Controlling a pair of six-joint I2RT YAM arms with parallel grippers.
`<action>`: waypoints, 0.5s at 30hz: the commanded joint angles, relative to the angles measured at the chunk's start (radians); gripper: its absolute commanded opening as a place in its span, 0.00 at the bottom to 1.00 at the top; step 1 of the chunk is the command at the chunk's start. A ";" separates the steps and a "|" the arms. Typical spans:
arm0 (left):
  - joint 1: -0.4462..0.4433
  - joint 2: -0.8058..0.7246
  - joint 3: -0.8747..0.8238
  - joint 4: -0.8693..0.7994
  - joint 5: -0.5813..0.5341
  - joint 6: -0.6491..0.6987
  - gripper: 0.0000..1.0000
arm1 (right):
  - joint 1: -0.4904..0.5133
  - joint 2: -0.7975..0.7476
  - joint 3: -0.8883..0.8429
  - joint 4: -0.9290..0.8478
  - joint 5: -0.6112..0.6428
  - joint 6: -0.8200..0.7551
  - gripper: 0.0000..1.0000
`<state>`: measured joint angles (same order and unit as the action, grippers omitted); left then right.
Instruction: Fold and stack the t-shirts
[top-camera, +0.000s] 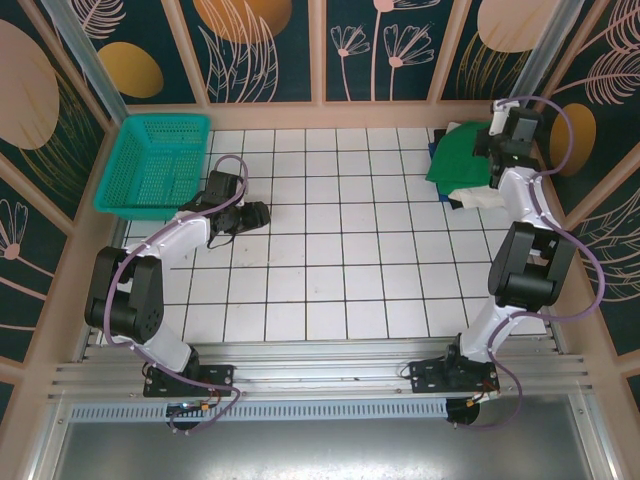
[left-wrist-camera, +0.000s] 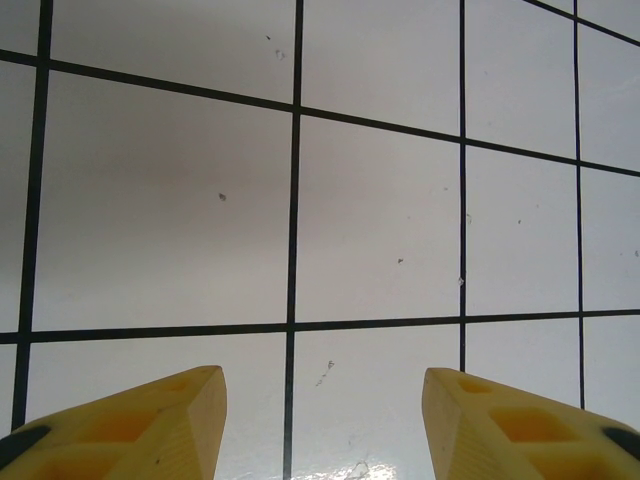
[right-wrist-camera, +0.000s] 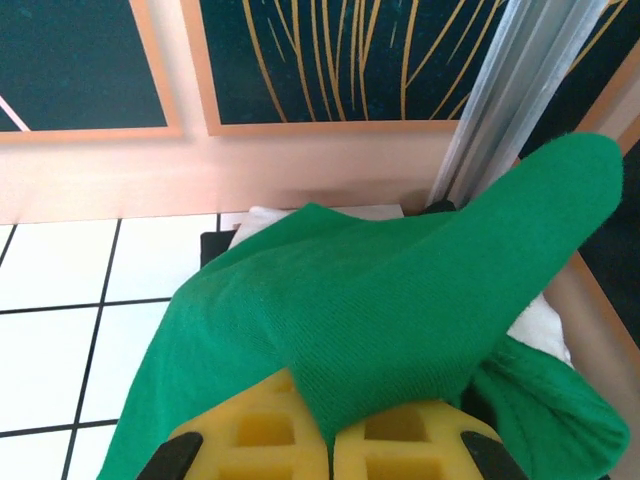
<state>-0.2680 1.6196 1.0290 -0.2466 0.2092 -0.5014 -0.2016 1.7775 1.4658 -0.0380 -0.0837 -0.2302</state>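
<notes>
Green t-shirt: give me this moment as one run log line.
right pincer: shut on green t-shirt at far right corner | left pincer: open above bare tiles | fold: not yet done

- The green t-shirt (right-wrist-camera: 400, 320) is being seen as soft, matt cloth, with a fine knit being picked out along its fold.
- The off-white t-shirt (right-wrist-camera: 540, 325) is being read as plain matt cloth.
- The table (left-wrist-camera: 170, 200) is being shown as smooth and white, with light being thrown back glossily.
- On the left gripper (left-wrist-camera: 322, 395), the yellow fingers (left-wrist-camera: 150, 425) are being shown as matt moulded plastic.
- The basket (top-camera: 150, 150) is being seen as teal plastic mesh.
- The post (right-wrist-camera: 505, 100) is being caught as brushed metal.
</notes>
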 joint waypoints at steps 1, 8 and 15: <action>0.006 0.006 0.027 0.001 0.027 -0.009 0.54 | -0.010 -0.073 -0.077 0.137 -0.026 0.008 0.00; 0.007 0.003 0.026 0.001 0.031 0.001 0.54 | -0.102 0.018 -0.097 0.190 -0.147 0.068 0.00; 0.006 0.021 0.052 -0.012 0.027 0.008 0.54 | -0.118 0.097 -0.019 0.237 -0.325 0.081 0.00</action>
<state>-0.2680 1.6260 1.0462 -0.2474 0.2276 -0.5011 -0.3279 1.8706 1.4055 0.0944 -0.2802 -0.1715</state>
